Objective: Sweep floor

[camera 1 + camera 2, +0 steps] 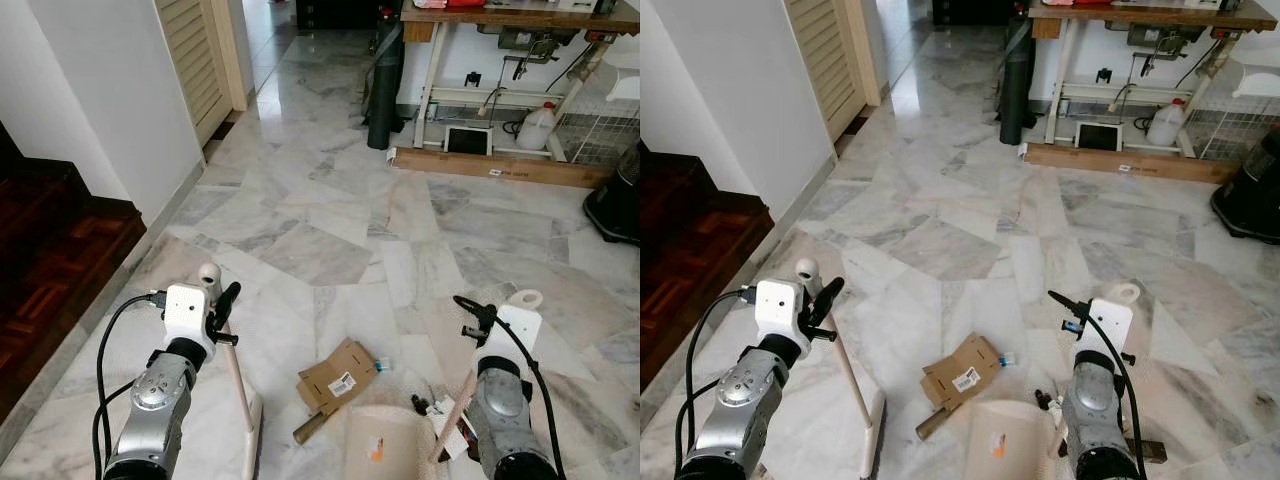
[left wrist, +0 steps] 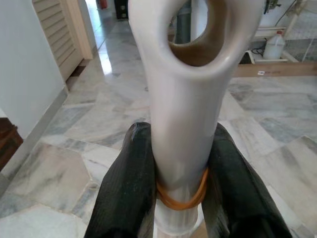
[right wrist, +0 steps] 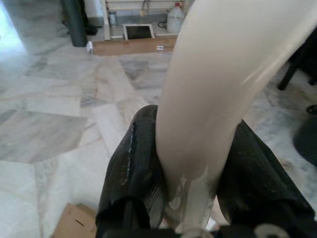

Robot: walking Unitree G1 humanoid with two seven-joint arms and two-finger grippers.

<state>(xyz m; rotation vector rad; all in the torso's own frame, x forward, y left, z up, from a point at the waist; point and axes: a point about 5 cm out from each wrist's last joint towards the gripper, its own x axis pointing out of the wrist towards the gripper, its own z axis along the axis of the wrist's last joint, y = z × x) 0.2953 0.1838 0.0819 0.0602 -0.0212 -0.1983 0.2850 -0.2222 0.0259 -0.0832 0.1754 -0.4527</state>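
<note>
Sweeping barely begun, by my judgement: cardboard scrap (image 1: 338,379) and small litter (image 1: 440,408) lie loose on the marble floor (image 1: 330,230), just ahead of the dustpan (image 1: 382,443). Left end effector (image 1: 222,312) is clamped on the broom handle (image 2: 185,99); right end effector (image 1: 478,318) is clamped on the dustpan handle (image 3: 218,94). Broom head is cut off at the frame edge; the dustpan's contents cannot be made out.

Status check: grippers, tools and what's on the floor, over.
Left gripper shut on broom handle. Right gripper shut on dustpan handle. Cardboard scrap and small litter on marble floor, beside the dustpan.
</note>
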